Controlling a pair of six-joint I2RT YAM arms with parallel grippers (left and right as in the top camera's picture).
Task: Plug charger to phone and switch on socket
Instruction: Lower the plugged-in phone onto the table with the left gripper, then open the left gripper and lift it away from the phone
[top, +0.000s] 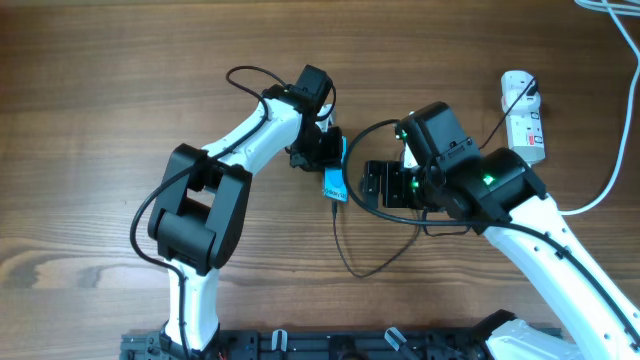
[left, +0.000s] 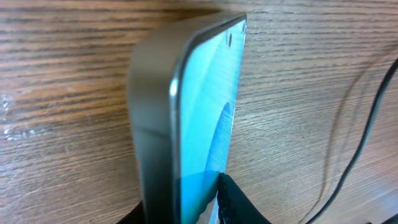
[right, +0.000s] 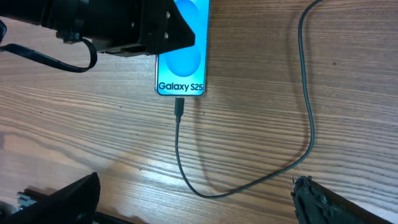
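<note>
Wood-grain tabletop filled the right wrist view, where the right hand (right: 196, 194) hung spread wide and empty at the bottom edge, nearest the charger (right: 180, 109). Up the frame, its connector tip lay end-on at the lower short edge of the phone (right: 183, 59), in line with the phone's long axis; whether it was seated I could not tell. Beyond, the left hand (top: 328, 160) clamped the phone's side, and the socket (top: 524, 122) sat well apart, upper right overhead.
</note>
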